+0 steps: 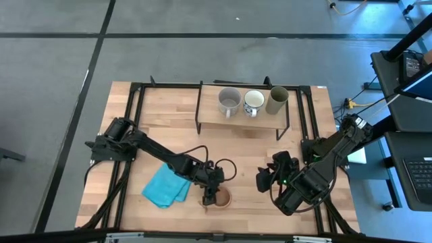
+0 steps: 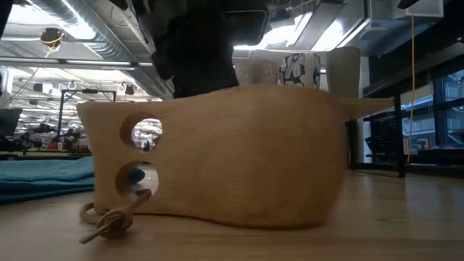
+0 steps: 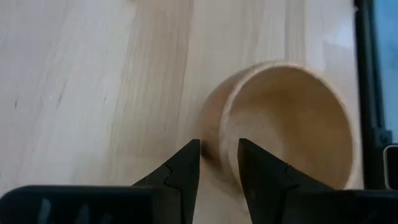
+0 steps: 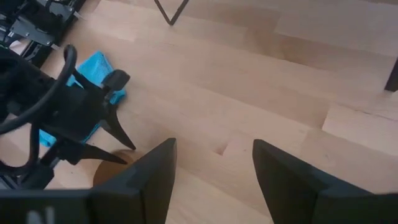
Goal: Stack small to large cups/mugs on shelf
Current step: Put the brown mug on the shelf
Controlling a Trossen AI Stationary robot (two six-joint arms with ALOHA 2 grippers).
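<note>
The small brown wooden cup (image 1: 220,198) stands upright near the table's front edge, its two-holed handle with a cord (image 2: 119,196) toward the left. My left gripper (image 3: 219,163) is open and slants down onto the cup's left rim, one finger outside the wall and one over the hollow. The grey mug (image 1: 229,101), the white mug (image 1: 254,102) and the olive tumbler (image 1: 277,100) stand in a row on the shelf (image 1: 209,116) at the far side. My right gripper (image 4: 211,168) hangs open to the cup's right, above the table. My left gripper straddles the wooden cup's rim wall (image 3: 217,140) on its left side, slanting down from the table's left. One finger (image 3: 186,171) is outside the wall and the other (image 3: 258,177) over the inside. Whether they touch the wall, I cannot tell. The cup rests on the table.
A crumpled blue cloth (image 1: 167,186) lies left of the cup, under my left arm. Black frame rails (image 1: 135,101) run along the table's sides and behind the shelf. Bare wood lies between the shelf and the cup.
</note>
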